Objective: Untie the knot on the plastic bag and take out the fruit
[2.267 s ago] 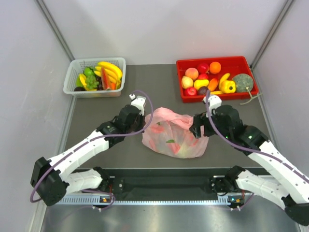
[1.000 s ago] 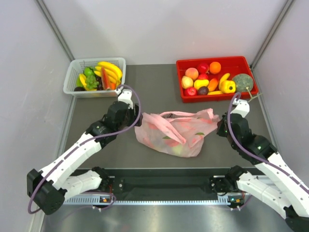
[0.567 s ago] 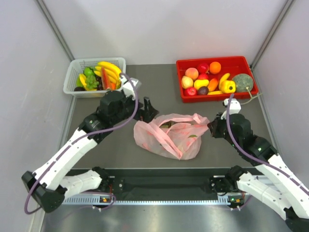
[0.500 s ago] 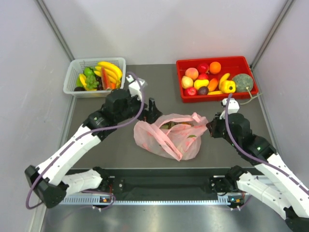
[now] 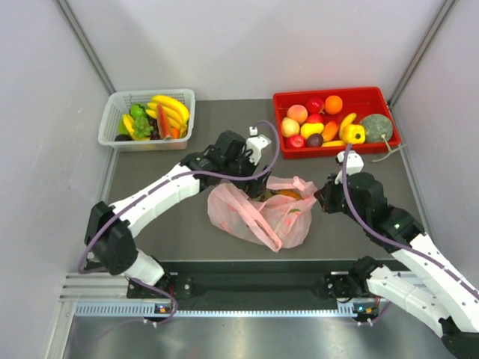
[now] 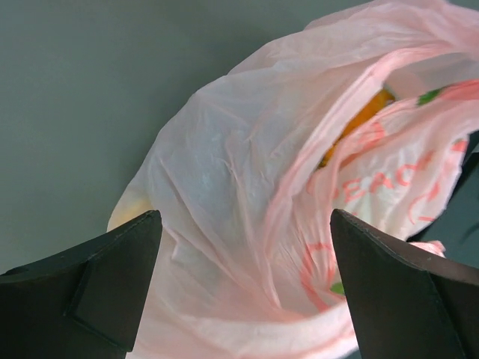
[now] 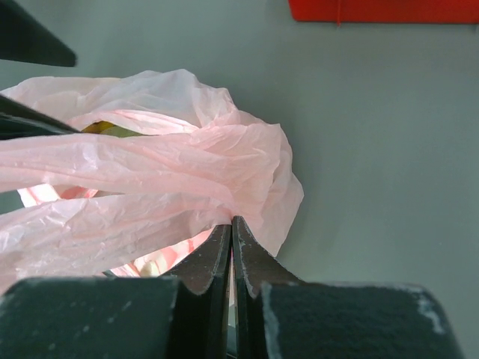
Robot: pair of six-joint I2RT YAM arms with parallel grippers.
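Arms (image 5: 161, 187) converge: left end effector (image 6: 245, 224) spread above plastic bag (image 5: 239, 213), right end effector (image 7: 230, 223) pinching it.

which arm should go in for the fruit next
Left. The left gripper is open right over the mouth of the bag, with an orange fruit showing inside. The right gripper is shut on the bag's edge, so it is busy.

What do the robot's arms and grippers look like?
The left arm and right arm have white shells on the links and black joint housings, and a purple cable loops loosely alongside each. The left gripper and right gripper have matte black, wedge-shaped fingers that taper to narrow tips.
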